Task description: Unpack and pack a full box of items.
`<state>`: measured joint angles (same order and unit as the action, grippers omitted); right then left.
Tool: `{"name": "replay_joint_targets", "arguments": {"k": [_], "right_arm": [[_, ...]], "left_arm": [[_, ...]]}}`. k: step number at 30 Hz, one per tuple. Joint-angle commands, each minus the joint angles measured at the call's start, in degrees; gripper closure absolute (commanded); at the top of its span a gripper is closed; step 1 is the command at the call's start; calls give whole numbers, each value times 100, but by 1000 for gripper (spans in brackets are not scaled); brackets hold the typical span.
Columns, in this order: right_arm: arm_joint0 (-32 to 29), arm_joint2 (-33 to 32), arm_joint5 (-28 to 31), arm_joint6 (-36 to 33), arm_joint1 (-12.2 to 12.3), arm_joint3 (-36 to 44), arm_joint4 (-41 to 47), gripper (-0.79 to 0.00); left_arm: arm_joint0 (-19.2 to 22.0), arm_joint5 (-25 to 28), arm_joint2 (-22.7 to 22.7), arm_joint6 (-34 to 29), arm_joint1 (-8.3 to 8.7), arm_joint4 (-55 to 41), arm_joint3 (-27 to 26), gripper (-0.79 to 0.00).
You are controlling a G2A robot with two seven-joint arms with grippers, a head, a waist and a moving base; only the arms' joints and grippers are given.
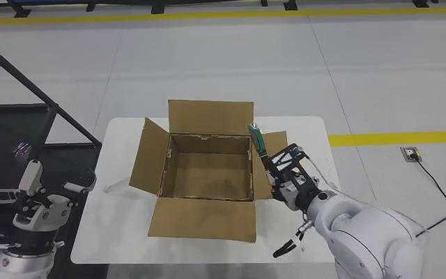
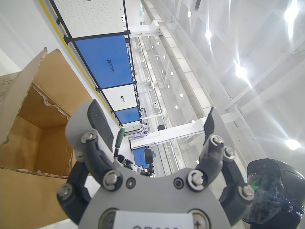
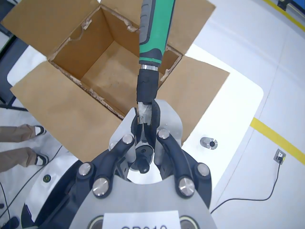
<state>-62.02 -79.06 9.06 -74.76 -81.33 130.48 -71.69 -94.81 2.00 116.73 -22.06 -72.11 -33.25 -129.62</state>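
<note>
Pinching a green tool (image 3: 156, 20), right gripper (image 3: 145, 117) hangs beside the box (image 3: 59, 103); left gripper (image 2: 152, 110) gapes.

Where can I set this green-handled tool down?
The box floor is bare between its four walls, right beside the green-handled tool in the right hand. On the table, bare strips lie outside the left flap and outside the right flap, where a small metal cylinder sits. The front flap and back flap crowd the other edges.

The pale grey floor (image 1: 209, 63) carries yellow lines (image 1: 387, 139), and a socket (image 1: 410, 154) with a black cable (image 3: 238, 200) lies on it. Round lamps (image 2: 241, 72) shine from the white ceiling (image 2: 262, 13), near blue and white panels (image 2: 104, 60) in black frames.
</note>
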Motion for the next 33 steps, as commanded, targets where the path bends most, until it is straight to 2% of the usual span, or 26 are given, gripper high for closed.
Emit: {"name": "replay_joint_targets", "arguments": {"k": [1,7,10,13,22,28,33], "right_arm": [[-302,-406,-89,104,33,238,-27,0],[-1313,-1707,-449,422,114,392,-205,0],[-1663,-2168,-377,440,145,110,28,0],[-1754,-2439,-308,384,184,-472,84,0],[-1093,-2274,-543,655,264,-2446,-279,0],[-716,-2076,-575,906,306,-3194,-515,0],[-564,-1859,-566,898,328,-3489,-635,0]], "left_arm": [[-9,10,18,49,-2,-30,-14,-785],[30,-14,24,106,0,-69,-83,-785],[30,-14,24,106,0,-69,-83,-785],[30,-14,24,106,0,-69,-83,-785],[30,-14,24,106,0,-69,-83,-785],[30,-14,24,106,0,-69,-83,-785],[30,-14,24,106,0,-69,-83,-785]]}}
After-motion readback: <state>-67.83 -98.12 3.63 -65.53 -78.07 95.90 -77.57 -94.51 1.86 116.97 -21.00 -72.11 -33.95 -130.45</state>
